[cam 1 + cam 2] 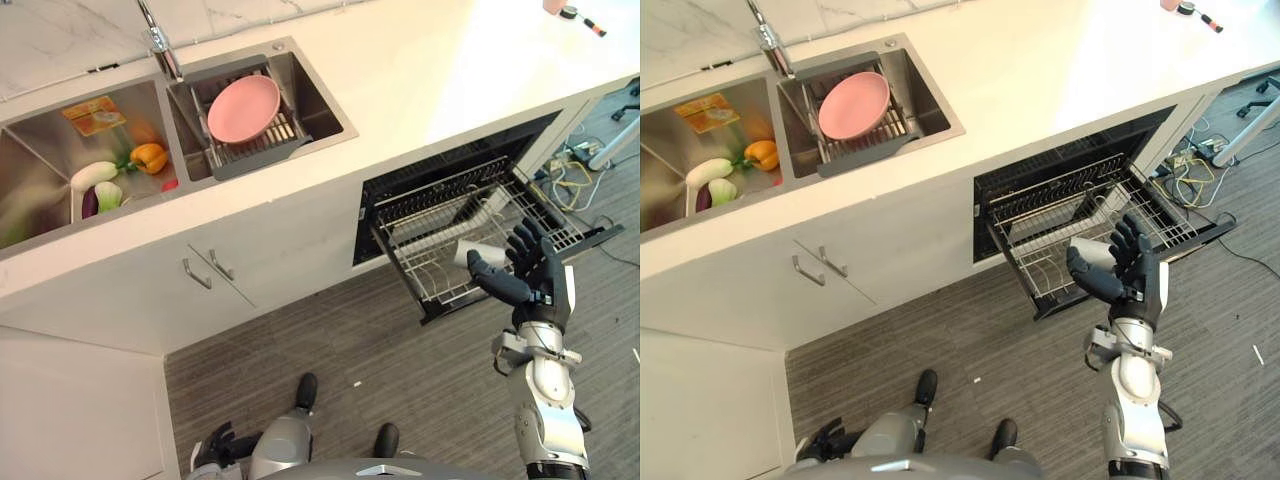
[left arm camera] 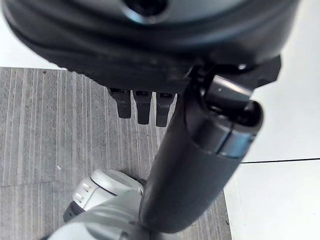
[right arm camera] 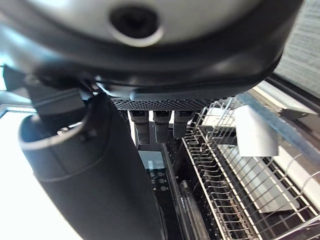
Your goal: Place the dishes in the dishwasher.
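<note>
Pink plate (image 1: 243, 108) in sink rack (image 1: 250, 150), roughly ten o'clock from right hand (image 1: 532, 272); hand relaxed, empty, over pulled-out dishwasher rack (image 1: 440, 215); left hand (image 2: 142, 105) low, fingers straight.

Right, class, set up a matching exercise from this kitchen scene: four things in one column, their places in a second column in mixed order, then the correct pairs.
Things:
1. pink plate
2. yellow pepper
3. white cup
4. right hand

Places:
A. left sink basin
B. in the dishwasher rack
C. on the drying rack in the right basin
D. raised, open, in front of the pulled-out rack

Pairs: 1-C, 2-A, 3-B, 4-D
</note>
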Robot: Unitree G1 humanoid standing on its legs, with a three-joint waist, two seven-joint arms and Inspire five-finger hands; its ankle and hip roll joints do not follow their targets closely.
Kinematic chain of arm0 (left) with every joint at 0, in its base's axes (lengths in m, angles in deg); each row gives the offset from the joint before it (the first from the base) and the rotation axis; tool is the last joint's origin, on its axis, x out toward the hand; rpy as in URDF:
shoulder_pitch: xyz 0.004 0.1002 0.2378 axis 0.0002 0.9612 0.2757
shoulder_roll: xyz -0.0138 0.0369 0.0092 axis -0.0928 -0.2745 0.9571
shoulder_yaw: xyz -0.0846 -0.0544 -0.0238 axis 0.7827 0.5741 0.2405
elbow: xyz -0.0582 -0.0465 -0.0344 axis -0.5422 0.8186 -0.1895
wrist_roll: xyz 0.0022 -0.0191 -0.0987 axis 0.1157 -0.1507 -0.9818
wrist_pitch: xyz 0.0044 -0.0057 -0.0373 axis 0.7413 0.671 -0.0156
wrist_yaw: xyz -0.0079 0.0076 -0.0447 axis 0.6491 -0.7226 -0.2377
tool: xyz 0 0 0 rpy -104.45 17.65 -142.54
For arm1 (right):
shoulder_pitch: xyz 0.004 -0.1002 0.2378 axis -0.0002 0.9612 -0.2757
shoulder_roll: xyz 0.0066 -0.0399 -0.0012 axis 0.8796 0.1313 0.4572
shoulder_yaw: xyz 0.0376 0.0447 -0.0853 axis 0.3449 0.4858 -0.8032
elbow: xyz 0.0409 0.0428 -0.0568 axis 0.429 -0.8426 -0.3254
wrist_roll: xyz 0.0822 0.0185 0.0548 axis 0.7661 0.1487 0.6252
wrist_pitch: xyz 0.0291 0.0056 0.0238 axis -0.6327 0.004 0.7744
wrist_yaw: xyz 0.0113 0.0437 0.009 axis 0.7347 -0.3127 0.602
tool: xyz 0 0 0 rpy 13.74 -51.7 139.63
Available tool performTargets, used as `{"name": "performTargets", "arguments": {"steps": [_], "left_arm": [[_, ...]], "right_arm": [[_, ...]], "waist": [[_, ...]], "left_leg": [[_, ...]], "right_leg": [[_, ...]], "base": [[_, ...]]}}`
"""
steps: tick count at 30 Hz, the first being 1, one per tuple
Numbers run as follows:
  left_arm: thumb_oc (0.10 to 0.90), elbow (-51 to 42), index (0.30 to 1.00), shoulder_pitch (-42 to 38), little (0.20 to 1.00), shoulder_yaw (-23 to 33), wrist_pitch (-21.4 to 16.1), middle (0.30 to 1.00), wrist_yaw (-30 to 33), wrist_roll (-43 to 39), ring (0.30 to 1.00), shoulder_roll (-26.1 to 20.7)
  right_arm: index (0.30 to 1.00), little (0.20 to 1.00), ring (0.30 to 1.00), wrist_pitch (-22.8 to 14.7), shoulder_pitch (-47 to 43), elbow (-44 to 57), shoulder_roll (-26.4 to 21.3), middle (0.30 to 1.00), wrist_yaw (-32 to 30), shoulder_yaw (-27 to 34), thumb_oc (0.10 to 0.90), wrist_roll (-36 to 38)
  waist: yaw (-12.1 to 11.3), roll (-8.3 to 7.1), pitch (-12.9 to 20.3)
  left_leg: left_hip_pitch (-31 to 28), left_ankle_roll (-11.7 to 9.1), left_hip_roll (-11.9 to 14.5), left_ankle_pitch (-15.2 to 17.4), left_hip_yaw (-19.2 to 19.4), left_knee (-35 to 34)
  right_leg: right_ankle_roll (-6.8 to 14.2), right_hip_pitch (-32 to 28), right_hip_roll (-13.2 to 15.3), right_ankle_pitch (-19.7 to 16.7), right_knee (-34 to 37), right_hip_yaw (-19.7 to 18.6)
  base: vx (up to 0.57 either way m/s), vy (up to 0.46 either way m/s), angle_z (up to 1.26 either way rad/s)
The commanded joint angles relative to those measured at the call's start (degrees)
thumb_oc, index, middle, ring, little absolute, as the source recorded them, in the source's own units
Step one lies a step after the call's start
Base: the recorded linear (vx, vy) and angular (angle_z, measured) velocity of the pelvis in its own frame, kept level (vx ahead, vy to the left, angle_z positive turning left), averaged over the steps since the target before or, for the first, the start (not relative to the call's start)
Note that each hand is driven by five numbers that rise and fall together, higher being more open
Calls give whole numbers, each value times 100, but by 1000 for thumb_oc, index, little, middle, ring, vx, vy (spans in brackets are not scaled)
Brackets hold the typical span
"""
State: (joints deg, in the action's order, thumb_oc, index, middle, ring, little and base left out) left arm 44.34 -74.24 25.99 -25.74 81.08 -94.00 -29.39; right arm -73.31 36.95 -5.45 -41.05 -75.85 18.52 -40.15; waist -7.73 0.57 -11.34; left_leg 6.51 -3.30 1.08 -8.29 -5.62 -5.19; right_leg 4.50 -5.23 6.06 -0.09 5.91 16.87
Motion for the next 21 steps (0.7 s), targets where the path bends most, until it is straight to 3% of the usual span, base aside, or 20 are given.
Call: {"name": "performTargets", "arguments": {"steps": [1,6,7,9,10,12,14,16,18,20,21], "left_arm": [[800,661,900,-137,900,-97,-40,900,134,355,900,-343],[800,661,900,-137,900,-97,-40,900,134,355,900,-343],[800,767,900,-211,900,-223,-90,900,103,438,900,-312],[800,698,900,-254,900,-244,-107,900,106,398,900,-306],[800,582,900,-289,900,-357,-130,900,60,447,900,-311],[800,572,900,-326,900,-390,-81,900,77,583,900,-287],[800,651,900,-316,900,-341,-18,900,138,702,900,-291],[800,781,900,-177,900,-200,-36,900,213,722,900,-241],[800,810,900,-174,900,-183,-58,900,251,744,900,-265],[800,829,900,-198,900,-165,-40,900,270,735,900,-273],[800,929,900,-269,900,-185,-9,900,282,722,900,-281]], "right_arm": [[900,900,900,-836,-417,880,-503,900,61,275,800,-213],[900,900,900,-836,-417,880,-503,900,61,275,800,-213],[900,900,900,-873,-819,1205,-718,900,-88,137,800,-524],[900,900,900,-881,-987,1286,-844,900,-220,145,800,-652],[900,900,900,-869,-1006,1373,-826,900,-293,270,800,-690],[900,900,900,-830,-1089,1365,-775,900,-415,334,800,-803],[900,900,900,-785,-1170,1318,-814,900,-524,324,800,-956],[900,900,900,-726,-1122,1402,-765,900,-478,252,800,-1168],[900,900,900,-704,-1230,1362,-764,900,-461,129,800,-1253],[900,900,900,-704,-1214,1379,-739,900,-459,137,800,-1273],[900,900,900,-705,-1116,1452,-632,900,-434,139,800,-1303]], "waist": [[-120,-53,233],[-120,-53,233],[-134,140,168],[-116,119,-49],[-89,119,-217],[-87,194,-193],[-173,128,-93],[-243,73,141],[-296,-40,242],[-288,-101,286],[-265,-175,387]], "left_leg": [[-366,-237,355,414,154,19],[-366,-237,355,414,154,19],[-297,-323,347,388,180,318],[257,-380,205,590,201,1425],[627,-373,159,525,596,1855],[1021,-271,298,207,1285,1480],[1062,-299,353,162,1522,1067],[767,-72,289,141,1560,688],[632,-2,93,188,1322,558],[553,43,49,230,1360,482],[296,182,-96,325,1391,281]], "right_leg": [[141,-173,27,427,-91,13],[141,-173,27,427,-91,13],[31,-246,-21,532,-101,53],[-61,-236,15,567,-106,30],[-102,-383,13,685,-91,135],[-64,-492,-33,784,-91,294],[-14,-577,-32,881,-91,256],[140,-606,75,816,-91,420],[177,-630,184,761,-91,407],[196,-660,239,731,-108,390],[269,-669,409,724,-383,459]], "base": [[0,0,0],[-7,-13,3],[-83,-90,6],[-102,-125,46],[-19,-82,76],[127,-1,94],[212,59,77],[192,183,-3],[249,165,-20],[193,150,-27],[231,199,-19]]}}
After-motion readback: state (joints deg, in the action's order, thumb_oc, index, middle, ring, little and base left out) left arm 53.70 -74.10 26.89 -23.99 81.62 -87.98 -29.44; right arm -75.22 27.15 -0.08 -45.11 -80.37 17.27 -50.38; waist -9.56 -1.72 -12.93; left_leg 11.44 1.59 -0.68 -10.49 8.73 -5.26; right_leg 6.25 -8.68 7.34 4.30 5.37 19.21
